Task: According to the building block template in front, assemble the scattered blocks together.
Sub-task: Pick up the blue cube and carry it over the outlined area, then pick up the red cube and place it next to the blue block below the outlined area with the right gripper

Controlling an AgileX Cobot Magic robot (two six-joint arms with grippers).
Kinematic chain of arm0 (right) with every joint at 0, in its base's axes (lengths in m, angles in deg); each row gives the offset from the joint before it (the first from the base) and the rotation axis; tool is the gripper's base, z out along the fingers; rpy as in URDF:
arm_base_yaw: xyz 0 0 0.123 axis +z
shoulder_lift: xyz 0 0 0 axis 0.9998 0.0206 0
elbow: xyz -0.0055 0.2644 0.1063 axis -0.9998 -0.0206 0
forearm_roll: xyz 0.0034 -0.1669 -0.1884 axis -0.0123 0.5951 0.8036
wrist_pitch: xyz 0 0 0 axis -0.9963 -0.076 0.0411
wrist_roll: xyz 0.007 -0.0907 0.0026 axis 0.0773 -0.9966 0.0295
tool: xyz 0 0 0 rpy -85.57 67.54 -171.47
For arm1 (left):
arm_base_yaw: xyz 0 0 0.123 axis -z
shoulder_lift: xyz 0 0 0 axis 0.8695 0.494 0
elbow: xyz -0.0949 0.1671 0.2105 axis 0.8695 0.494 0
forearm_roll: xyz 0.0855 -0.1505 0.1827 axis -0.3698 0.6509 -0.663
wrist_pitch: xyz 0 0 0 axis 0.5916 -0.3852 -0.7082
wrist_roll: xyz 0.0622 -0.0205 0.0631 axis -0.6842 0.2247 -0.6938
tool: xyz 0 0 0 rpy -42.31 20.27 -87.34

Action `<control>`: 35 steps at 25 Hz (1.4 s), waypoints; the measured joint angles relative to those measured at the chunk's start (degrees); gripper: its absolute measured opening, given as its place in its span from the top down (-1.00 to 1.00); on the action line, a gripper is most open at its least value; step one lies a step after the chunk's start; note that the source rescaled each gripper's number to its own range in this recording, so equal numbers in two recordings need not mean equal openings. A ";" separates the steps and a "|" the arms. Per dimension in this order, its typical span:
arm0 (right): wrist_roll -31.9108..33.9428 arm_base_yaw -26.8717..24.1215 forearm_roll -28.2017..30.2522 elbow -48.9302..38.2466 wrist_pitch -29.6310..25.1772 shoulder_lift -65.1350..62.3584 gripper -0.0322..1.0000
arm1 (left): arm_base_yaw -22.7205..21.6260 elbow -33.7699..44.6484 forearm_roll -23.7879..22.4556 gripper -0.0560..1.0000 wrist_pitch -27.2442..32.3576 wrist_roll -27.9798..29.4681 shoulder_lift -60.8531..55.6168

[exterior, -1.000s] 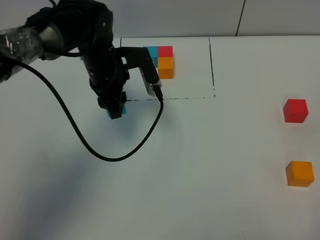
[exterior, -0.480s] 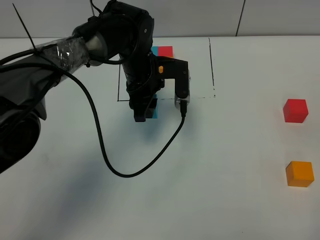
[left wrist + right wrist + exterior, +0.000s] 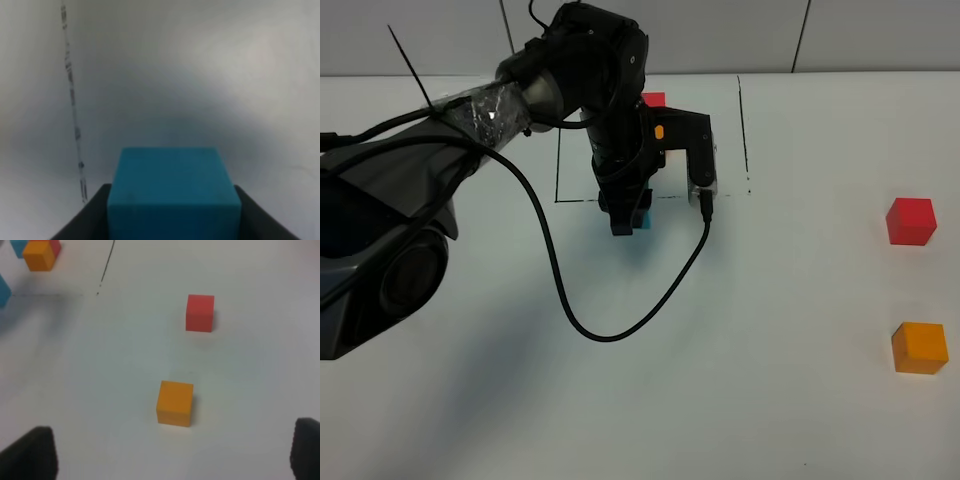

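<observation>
High view: we see the left gripper pinching the teal block mid-frame, just below the drawn rectangle. The template peeks out top centre, and the red block and orange block sit far right.

Left wrist: we've got the teal block clamped between both fingers.

Right wrist: the right gripper is spread wide, high above the table.
</observation>
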 joint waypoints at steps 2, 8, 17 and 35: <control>0.00 0.00 0.00 0.00 0.00 0.00 -0.75 | 0.04 0.00 0.00 0.89 0.23 0.00 1.25; 0.00 0.00 0.00 0.00 0.00 0.00 -0.74 | 0.18 -0.09 -0.01 0.89 -1.00 0.16 3.21; 0.00 0.00 0.00 0.00 0.00 0.00 -0.74 | 0.52 -0.50 -0.31 0.89 -0.99 0.16 3.60; 0.00 0.00 0.00 0.00 0.00 0.00 -0.73 | 0.54 -0.50 -0.04 -0.31 -0.78 1.94 0.94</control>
